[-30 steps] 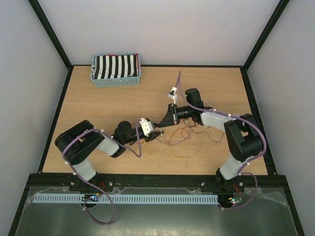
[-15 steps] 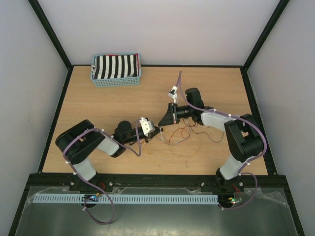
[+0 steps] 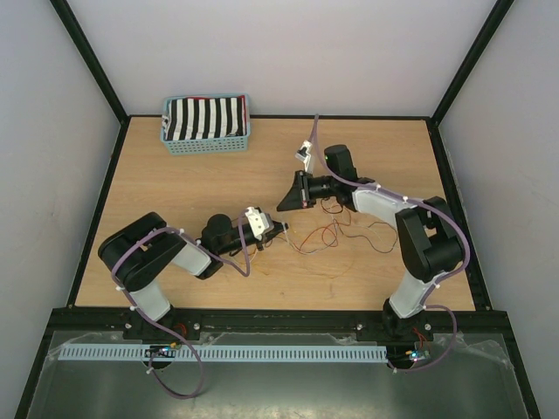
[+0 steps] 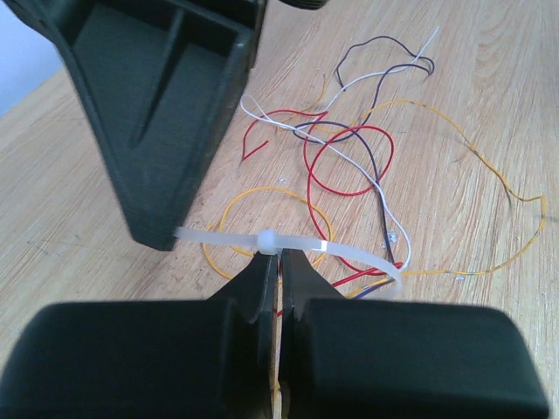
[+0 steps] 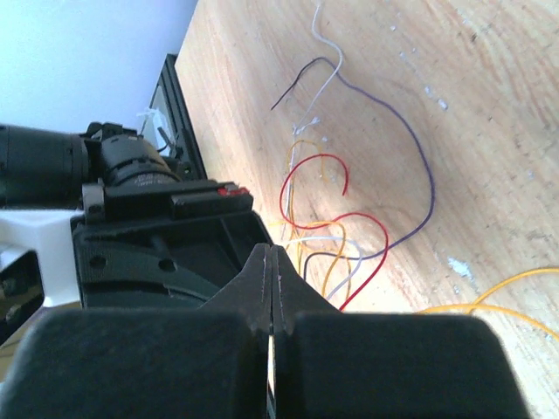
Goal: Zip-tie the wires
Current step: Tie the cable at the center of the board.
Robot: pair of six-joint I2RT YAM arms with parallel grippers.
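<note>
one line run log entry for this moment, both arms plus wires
left gripper: fingers shut on zip tie | right gripper: fingers shut on zip tie's tail | wires: through zip tie's loop, far ends spread on table

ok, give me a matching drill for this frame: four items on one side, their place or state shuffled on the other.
Items
1. zip tie
2. wires
3. striped cloth
4. right end effector

Place or state
A. inside the blue basket
B. fingers closed together
C. pinched in the left end effector
D. running through the zip tie's loop, far ends spread on the wooden table

Pairs: 1-C, 2-D, 3-A, 4-B
</note>
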